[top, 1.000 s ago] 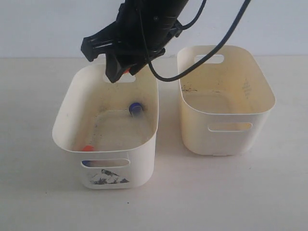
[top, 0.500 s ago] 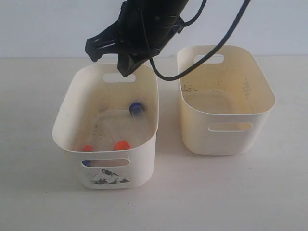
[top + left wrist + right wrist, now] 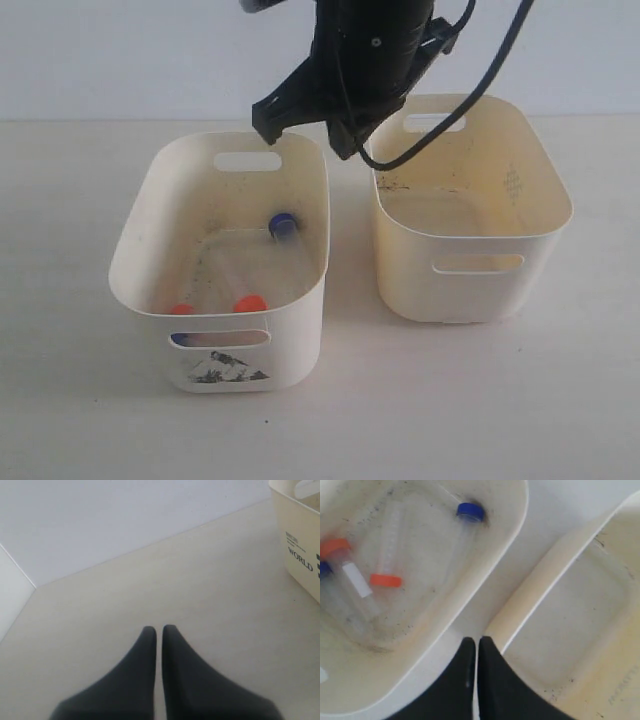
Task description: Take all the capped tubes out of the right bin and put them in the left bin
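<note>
Pale wall [image 3: 100, 50] behind a cream tabletop [image 3: 500, 420].

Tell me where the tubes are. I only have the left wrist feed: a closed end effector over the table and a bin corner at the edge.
Observer: No tubes show in the right bin. The exterior and right wrist views both see only its floor.
Operator: Left bin, then?
Observer: Yes. The left bin holds four capped tubes, two with orange caps and two with blue. One blue cap is barely in frame.
Operator: Is the right arm carrying anything?
Observer: No. The right end effector is shut with nothing between its fingers, and it sits above the gap between the bins.
</note>
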